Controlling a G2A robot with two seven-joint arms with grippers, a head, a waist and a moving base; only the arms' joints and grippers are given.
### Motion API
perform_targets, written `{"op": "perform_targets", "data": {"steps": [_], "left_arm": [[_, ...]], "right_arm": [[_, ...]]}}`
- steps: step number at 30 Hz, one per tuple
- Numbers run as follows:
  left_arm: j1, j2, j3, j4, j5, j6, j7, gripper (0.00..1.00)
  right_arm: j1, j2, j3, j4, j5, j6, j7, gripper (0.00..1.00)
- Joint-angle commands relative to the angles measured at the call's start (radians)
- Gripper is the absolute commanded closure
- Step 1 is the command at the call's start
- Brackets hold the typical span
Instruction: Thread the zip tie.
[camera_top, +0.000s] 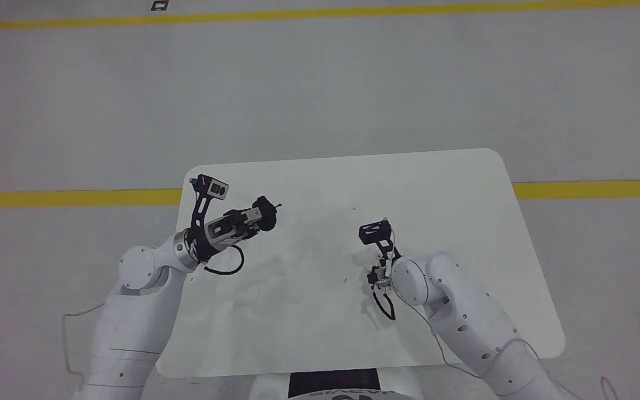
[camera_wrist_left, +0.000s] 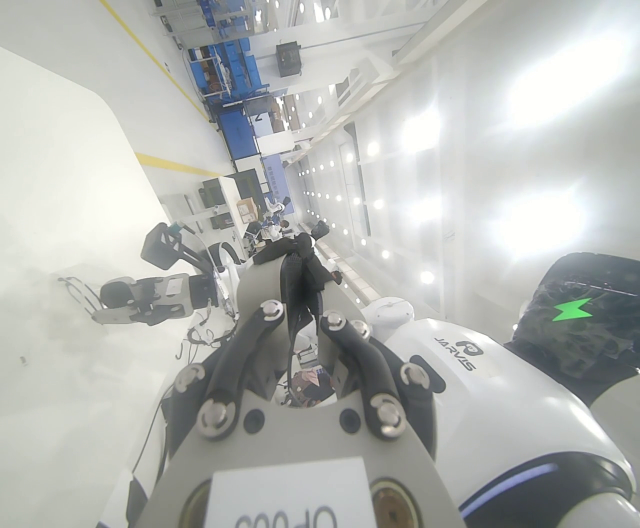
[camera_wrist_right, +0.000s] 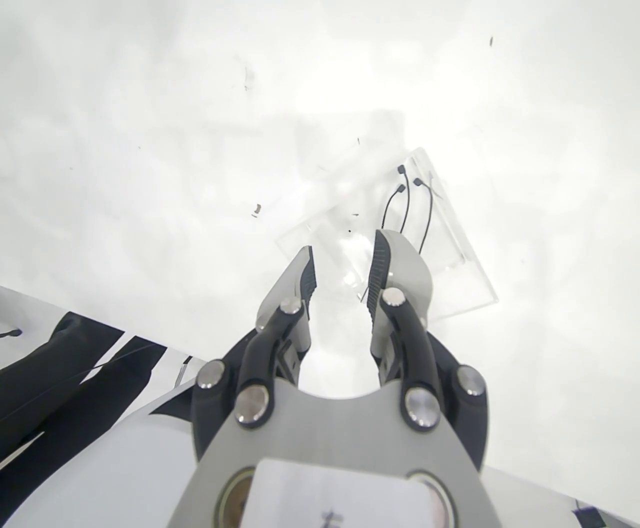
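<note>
— Standing on a grey floor (camera_top: 300, 90) crossed by yellow lines (camera_top: 300, 14), what carries the work?
— A white surface (camera_top: 450, 200) with rounded corners.
— And the zip ties (camera_wrist_right: 406, 200)?
— Three lie roughly parallel in a clear tray (camera_wrist_right: 465, 280), heads away from the right gripper (camera_wrist_right: 345, 240), tails toward its partly open fingers (camera_wrist_right: 307, 275), which grip nothing. The left gripper (camera_top: 265, 213) has its fingers closed together.

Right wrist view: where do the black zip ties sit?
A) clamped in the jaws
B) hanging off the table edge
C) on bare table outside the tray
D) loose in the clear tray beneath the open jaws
D: the zip ties lie inside the clear tray, and the right gripper hangs over it with its jaws apart.
</note>
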Motion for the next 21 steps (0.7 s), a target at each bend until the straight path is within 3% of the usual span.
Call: {"op": "perform_targets", "data": {"steps": [1,21], "left_arm": [[0.000,0.000,0.000,0.000,0.000,0.000,0.000,1.00],[0.000,0.000,0.000,0.000,0.000,0.000,0.000,1.00]], "right_arm": [[0.000,-0.001,0.000,0.007,-0.003,0.001,-0.006,0.78],[0.008,-0.031,-0.008,0.070,-0.071,0.001,-0.038,0.73]]}}
